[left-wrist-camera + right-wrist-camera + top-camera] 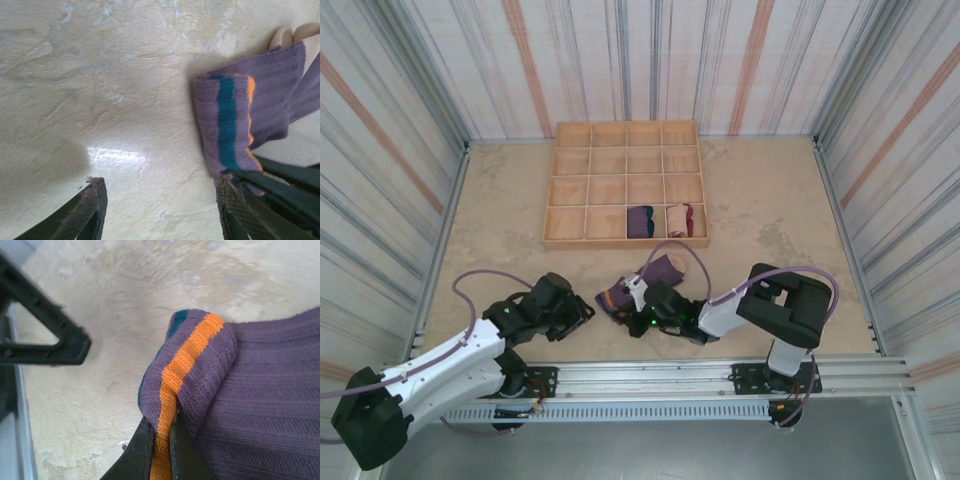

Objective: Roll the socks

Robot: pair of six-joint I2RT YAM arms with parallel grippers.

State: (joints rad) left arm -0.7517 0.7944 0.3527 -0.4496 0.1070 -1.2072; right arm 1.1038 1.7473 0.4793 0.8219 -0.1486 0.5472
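A purple sock (658,272) with an orange and teal striped cuff lies on the table in front of the tray, its tan toe (282,37) pointing away. My right gripper (162,440) is shut on the folded cuff, pinching the orange stripe; from above the right gripper (626,300) sits at the sock's near left end. My left gripper (162,197) is open just left of the cuff with bare table between its fingers; from above the left gripper (584,313) is apart from the sock. Two rolled socks lie in the tray: a purple and teal one (640,221) and a cream and maroon one (679,219).
The wooden tray (625,185) with several compartments stands at the back centre of the table. Striped walls close in the left, right and back sides. A metal rail (650,375) carrying the arm bases runs along the near edge.
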